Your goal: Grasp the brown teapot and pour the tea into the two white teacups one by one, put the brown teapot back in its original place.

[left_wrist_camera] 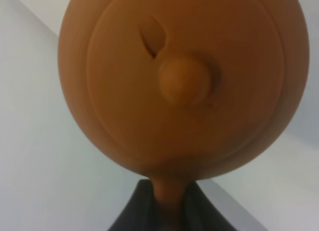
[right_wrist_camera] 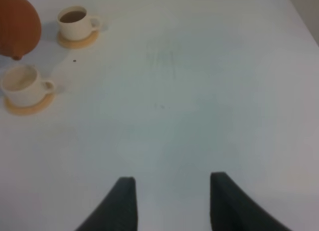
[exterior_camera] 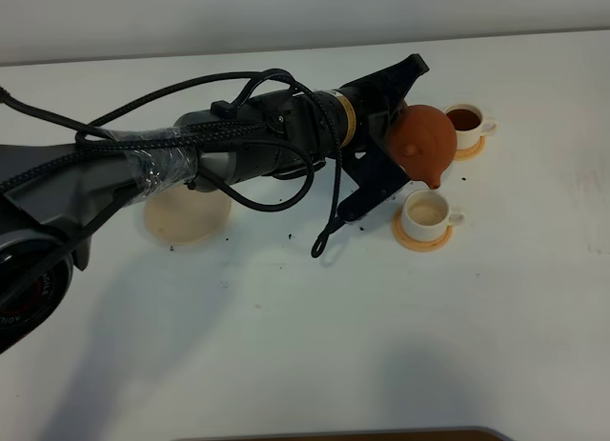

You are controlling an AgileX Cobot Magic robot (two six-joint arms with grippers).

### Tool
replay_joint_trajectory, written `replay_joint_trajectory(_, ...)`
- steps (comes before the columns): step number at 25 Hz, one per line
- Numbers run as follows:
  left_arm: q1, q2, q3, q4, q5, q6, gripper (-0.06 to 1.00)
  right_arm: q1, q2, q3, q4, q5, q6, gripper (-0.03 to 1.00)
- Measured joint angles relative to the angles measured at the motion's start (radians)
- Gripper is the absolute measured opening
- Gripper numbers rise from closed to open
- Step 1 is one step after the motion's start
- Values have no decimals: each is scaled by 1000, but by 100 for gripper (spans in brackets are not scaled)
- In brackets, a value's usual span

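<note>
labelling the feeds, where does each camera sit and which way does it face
Exterior high: above the table, looking down on brown teapot and two white teacups; left arm shows.
Left wrist: on left arm, facing the teapot's lid close up; left gripper shows, shut on its handle.
Right wrist: behind the open right gripper, looking across the table.
Shared: teapot in all three.

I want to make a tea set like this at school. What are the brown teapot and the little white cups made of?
The brown teapot looks like unglazed clay: matte reddish-brown, hardly any shine. The white teacup by the spout and the white teacup with dark tea look like glazed ceramic, smooth and evenly white, though plastic can't be ruled out.
</note>
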Motion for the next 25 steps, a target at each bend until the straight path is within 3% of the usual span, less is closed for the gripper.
replay_joint_trajectory(25,0,0,0,0,-47,199,14,0,0,0,0,0,0,38)
